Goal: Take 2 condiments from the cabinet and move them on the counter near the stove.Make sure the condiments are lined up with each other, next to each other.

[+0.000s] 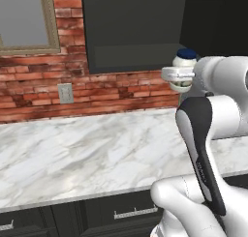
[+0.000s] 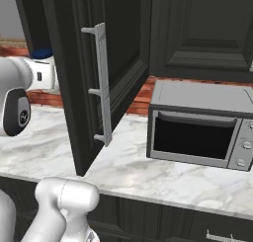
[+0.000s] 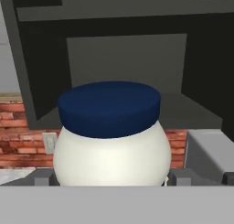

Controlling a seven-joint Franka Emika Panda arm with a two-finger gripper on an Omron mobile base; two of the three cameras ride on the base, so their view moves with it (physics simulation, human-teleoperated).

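A red brick wall (image 1: 43, 93) backs the room, with a window (image 1: 24, 18) at its upper left and a grey outlet (image 1: 65, 93) just above the tabletop's back edge. The white marble tabletop (image 1: 82, 154) runs wide over dark drawers (image 1: 121, 213) with silver handles. Above it hangs the dark cabinet (image 1: 131, 28), its door (image 2: 94, 78) swung open. A steel microwave (image 2: 200, 127) sits near the tabletop's back edge, to the right of the open door. The white jar (image 3: 112, 157) with its dark blue lid (image 3: 109, 106) is raised above the tabletop in front of the cabinet, between the fingers of the claw (image 1: 178, 75), which grips it at its wide belly.
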